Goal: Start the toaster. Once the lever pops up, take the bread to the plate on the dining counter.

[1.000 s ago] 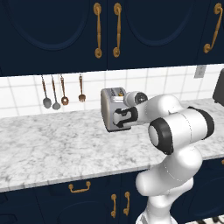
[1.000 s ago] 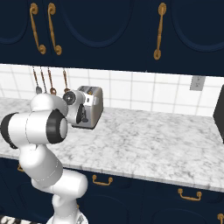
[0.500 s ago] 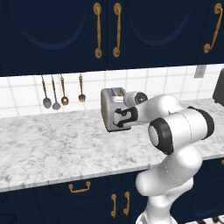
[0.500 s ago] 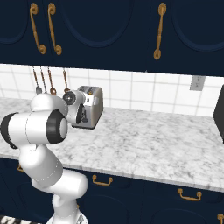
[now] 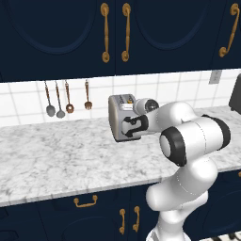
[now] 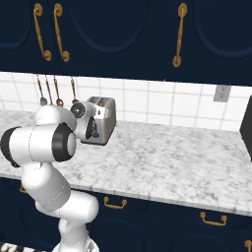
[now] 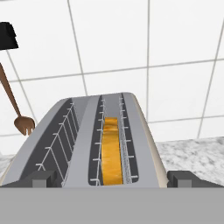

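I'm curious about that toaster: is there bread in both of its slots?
No, only one slot of the toaster holds the bread; the other is empty.

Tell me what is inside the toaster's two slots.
In the hand view, the toaster holds the bread in its right slot, golden top edge showing; the lower part is hidden. The left slot shows wire guides, and its bottom is hidden.

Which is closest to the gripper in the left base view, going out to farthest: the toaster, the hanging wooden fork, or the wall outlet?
1. The toaster: right at the open gripper, against its front face.
2. The hanging wooden fork: on the tiled wall, left of the toaster.
3. The wall outlet: on the wall, far right, beyond the arm.
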Controlling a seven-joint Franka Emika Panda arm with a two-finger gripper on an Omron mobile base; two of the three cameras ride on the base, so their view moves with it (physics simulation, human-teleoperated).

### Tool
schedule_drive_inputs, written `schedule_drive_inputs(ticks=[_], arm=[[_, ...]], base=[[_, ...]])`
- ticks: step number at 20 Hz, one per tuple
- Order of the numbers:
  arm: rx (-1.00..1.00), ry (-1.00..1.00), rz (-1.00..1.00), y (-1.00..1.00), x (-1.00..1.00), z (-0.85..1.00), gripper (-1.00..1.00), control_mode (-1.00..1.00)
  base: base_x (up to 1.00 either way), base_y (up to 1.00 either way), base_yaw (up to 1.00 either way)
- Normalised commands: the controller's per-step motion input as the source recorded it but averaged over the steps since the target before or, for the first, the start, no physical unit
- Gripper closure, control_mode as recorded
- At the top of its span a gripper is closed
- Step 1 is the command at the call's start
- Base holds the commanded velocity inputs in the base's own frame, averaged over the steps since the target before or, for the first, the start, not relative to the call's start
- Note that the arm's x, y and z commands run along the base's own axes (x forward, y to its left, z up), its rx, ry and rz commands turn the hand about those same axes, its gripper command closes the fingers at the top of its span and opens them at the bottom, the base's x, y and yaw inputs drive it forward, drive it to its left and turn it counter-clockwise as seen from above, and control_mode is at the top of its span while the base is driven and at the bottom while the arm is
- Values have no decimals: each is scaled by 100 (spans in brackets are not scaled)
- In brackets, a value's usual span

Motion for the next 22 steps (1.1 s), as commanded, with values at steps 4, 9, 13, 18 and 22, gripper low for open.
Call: schedule_drive_inputs(ticks=[4, 9, 13, 18, 22], arm=[[0, 0, 0, 0, 0, 0, -100, -100], [0, 0, 0, 0, 0, 0, -100, -100], [0, 0, 0, 0, 0, 0, -100, -100], [0, 0, 0, 0, 0, 0, -100, -100], [0, 0, 0, 0, 0, 0, -100, -100]], base=[[0, 0, 0], [0, 0, 0], [0, 0, 0], [0, 0, 0], [0, 0, 0]])
